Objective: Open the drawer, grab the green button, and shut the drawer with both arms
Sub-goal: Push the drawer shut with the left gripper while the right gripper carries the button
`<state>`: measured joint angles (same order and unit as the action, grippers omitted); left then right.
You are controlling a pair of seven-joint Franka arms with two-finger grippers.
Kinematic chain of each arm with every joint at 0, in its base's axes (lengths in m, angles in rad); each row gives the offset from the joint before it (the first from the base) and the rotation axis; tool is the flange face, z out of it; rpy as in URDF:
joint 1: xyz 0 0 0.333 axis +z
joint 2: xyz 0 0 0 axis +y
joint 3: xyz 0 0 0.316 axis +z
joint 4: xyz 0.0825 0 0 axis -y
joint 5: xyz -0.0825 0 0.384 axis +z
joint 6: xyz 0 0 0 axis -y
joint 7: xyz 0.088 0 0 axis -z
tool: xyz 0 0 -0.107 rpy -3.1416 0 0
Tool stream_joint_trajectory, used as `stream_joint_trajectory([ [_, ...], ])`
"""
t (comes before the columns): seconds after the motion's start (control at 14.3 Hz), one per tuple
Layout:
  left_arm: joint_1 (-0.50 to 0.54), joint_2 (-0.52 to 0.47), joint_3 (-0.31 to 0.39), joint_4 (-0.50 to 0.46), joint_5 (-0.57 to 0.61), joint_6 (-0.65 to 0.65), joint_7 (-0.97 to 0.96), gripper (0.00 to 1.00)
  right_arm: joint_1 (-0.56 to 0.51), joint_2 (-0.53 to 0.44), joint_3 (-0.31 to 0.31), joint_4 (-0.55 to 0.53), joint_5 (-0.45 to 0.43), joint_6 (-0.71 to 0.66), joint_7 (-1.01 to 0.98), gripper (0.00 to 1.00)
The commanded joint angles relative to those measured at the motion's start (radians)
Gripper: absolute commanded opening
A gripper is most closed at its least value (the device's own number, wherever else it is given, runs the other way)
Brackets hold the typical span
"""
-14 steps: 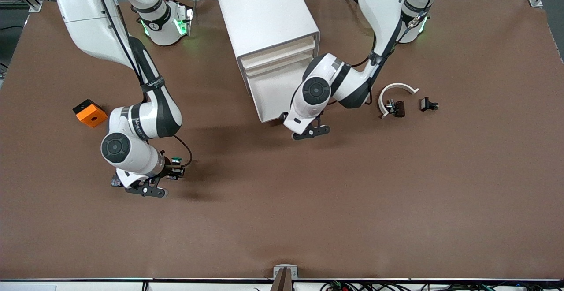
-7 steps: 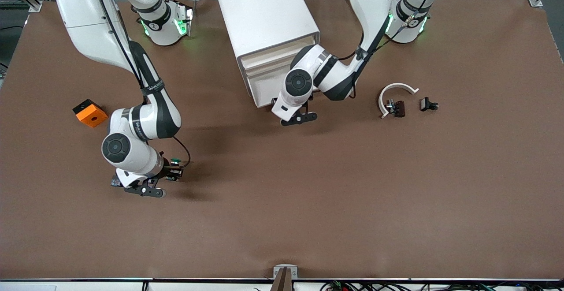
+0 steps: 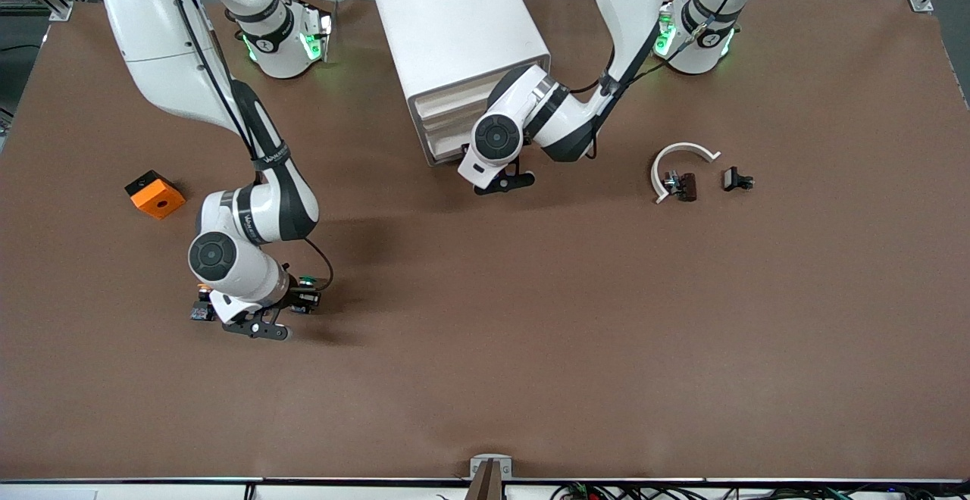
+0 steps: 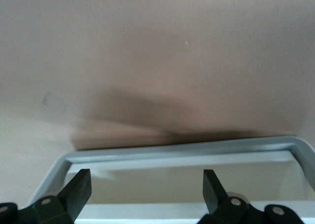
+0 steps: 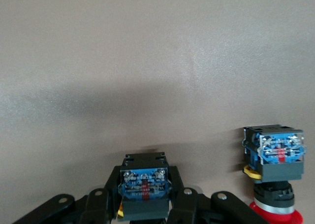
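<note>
The white cabinet [image 3: 455,38] stands toward the arms' bases. Its lowest drawer [image 3: 445,145] sits almost flush with the others. My left gripper [image 3: 471,160] is open at that drawer's front; the left wrist view shows the spread gripper [image 4: 146,189] over the drawer's pale rim [image 4: 177,152]. My right gripper [image 3: 303,300] is shut on the green-capped button [image 3: 306,282], low over the table nearer the front camera. In the right wrist view the gripper [image 5: 144,187] clamps the button's grey-blue base [image 5: 144,182].
A red-capped button [image 5: 274,157] stands close beside the held one, by the right wrist. An orange block [image 3: 154,194] lies toward the right arm's end. A white curved piece [image 3: 680,156] and small dark parts [image 3: 736,179] lie toward the left arm's end.
My left arm has pushed the lowest drawer from well out to almost flush with the cabinet. My right gripper, still holding the green button, has shifted only slightly.
</note>
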<state>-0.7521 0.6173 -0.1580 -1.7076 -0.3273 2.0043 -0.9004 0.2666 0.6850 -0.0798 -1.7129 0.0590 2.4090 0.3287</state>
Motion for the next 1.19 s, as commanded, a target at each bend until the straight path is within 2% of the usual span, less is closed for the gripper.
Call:
stream_joint_trajectory([
  [0.0, -0.003, -0.001, -0.017, 0.006, -0.047, -0.018, -0.003, 1.00, 0.002, 0.004, 0.006, -0.004, -0.021, 0.021, 0.033, 0.00],
  [0.49, 0.016, 0.010, -0.015, 0.037, -0.079, -0.018, -0.029, 1.00, -0.001, 0.016, 0.005, -0.002, -0.041, 0.035, 0.035, 0.00],
  [0.7, 0.092, 0.013, 0.020, 0.100, -0.067, -0.018, -0.048, 1.00, -0.007, 0.018, 0.005, -0.002, -0.068, 0.041, 0.035, 0.00],
  [0.84, 0.140, -0.005, 0.044, 0.132, 0.000, -0.024, -0.048, 1.00, -0.009, 0.018, 0.005, -0.002, -0.070, 0.041, 0.035, 0.00],
  [1.05, 0.213, -0.047, 0.043, 0.152, 0.219, -0.028, -0.046, 1.00, -0.009, 0.024, 0.005, -0.002, -0.070, 0.041, 0.035, 0.00],
  [1.12, 0.239, -0.057, 0.043, 0.161, 0.272, -0.028, -0.041, 1.00, -0.010, 0.024, 0.005, -0.001, -0.068, 0.041, 0.041, 0.46],
])
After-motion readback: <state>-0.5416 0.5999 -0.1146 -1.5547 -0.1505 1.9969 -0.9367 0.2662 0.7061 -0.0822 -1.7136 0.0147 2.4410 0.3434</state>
